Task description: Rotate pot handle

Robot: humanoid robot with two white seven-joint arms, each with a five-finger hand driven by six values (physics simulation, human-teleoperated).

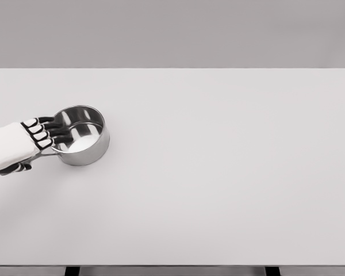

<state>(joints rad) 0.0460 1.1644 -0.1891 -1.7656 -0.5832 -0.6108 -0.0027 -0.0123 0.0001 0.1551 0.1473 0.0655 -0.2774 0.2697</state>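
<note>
Pot (pixel 80 137) sits upright on the table (pixel 218 172), out toward 9 o'clock from table centre, near the left edge, roughly mid-depth. Steel, open top, looks empty inside. Its handle (pixel 46 153) sticks out from the pot's rim at about 8 o'clock, pointing back toward the left edge; only a short silver stretch shows, the rest is hidden under the hand. Left hand (pixel 31 141) comes in from the left, palm laid over the handle, fingers (pixel 52 131) extended at about 3 o'clock across the near-left rim and partly over the pot mouth. They look fairly straight, not wrapped. A dark thumb tip shows below the wrist at about 7 o'clock. Can't tell from this angle whether the hand actually has the handle clamped or just rests on it. Right hand not visible anywhere. Progress, my read: the reach is done and the hand is at or on the handle, but nothing in this view tells me whether any turn has happened; no reference for a start or target heading. So I'd put it at the contact/grasp stage. Left to do: confirm a firm hold, swing the handle round so the pot spins in place, let go. Rest of the table is plain white; pot is well clear of the far and near edges.
</note>
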